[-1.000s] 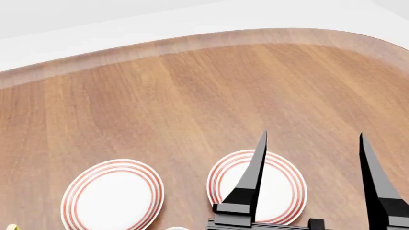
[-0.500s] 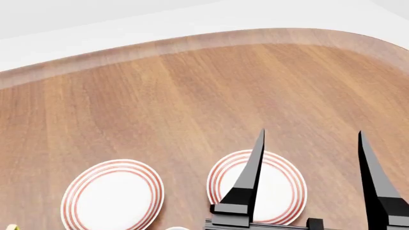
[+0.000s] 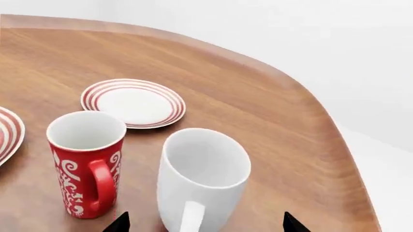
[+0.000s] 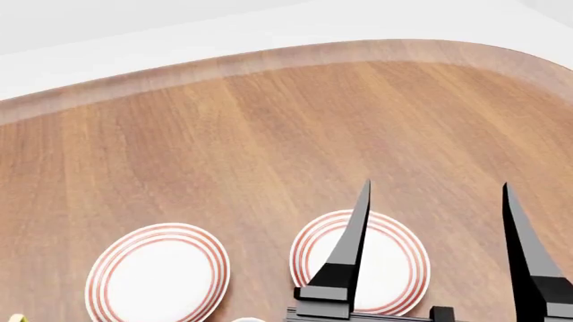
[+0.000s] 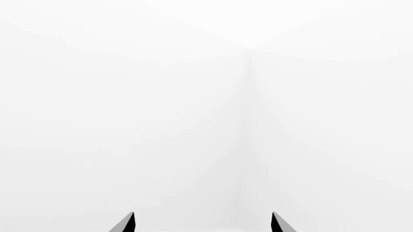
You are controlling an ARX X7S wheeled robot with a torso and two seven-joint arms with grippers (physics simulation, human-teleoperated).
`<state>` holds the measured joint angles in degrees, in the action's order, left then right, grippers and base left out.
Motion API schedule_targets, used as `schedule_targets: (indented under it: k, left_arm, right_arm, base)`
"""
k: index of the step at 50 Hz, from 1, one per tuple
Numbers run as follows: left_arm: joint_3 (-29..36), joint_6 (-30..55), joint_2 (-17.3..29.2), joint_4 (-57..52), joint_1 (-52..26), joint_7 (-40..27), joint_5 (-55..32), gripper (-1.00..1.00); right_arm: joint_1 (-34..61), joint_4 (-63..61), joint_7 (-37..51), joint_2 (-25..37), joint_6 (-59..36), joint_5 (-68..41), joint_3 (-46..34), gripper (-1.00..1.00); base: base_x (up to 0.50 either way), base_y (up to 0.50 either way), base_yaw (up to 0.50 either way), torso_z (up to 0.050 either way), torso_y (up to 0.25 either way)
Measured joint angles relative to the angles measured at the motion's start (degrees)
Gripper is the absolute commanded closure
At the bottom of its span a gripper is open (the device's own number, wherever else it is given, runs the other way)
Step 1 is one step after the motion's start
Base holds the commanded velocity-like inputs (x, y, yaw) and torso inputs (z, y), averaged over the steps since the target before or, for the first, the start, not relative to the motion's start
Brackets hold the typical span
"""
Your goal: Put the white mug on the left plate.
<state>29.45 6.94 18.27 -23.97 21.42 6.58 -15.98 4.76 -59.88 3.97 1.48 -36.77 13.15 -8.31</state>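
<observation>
1. Plainly, our left pincer is spread wide around the white mug, which stands on the tabletop by its rounded corner, not yet gripped.
2. We risk bumping the red mug just beside it.
3. Our right pincer, released, is raised; the left plate lies near the front edge.

Right gripper raised, jaws wide apart, gripping nothing.

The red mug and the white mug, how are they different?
The red mug has white swirls outside; the white mug is plain all over. The white mug looks bigger than the red mug. Both stand upright on the wooden table, open tops up, each with a loop handle.
</observation>
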Motion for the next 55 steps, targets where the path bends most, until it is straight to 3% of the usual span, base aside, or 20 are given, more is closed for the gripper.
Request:
schedule_targets:
  k: [30,55]
  left_arm:
    - [3.1,8.1,0.0,3.4,-5.6,-4.0,7.9,-1.0]
    - [7.5,9.4,0.5,6.6,-10.4,-2.1,11.6,-1.0]
  right_arm:
    - [0.3,-0.1,-1.7,-1.2,-0.2,2.2,0.3,-1.0]
    - [0.4,-0.1,-2.0,-1.4,0.1,2.3,0.4,-1.0]
  base:
    - [0.0,0.0,0.0,0.0,0.0]
    - [0.0,0.0,0.0,0.0,0.0]
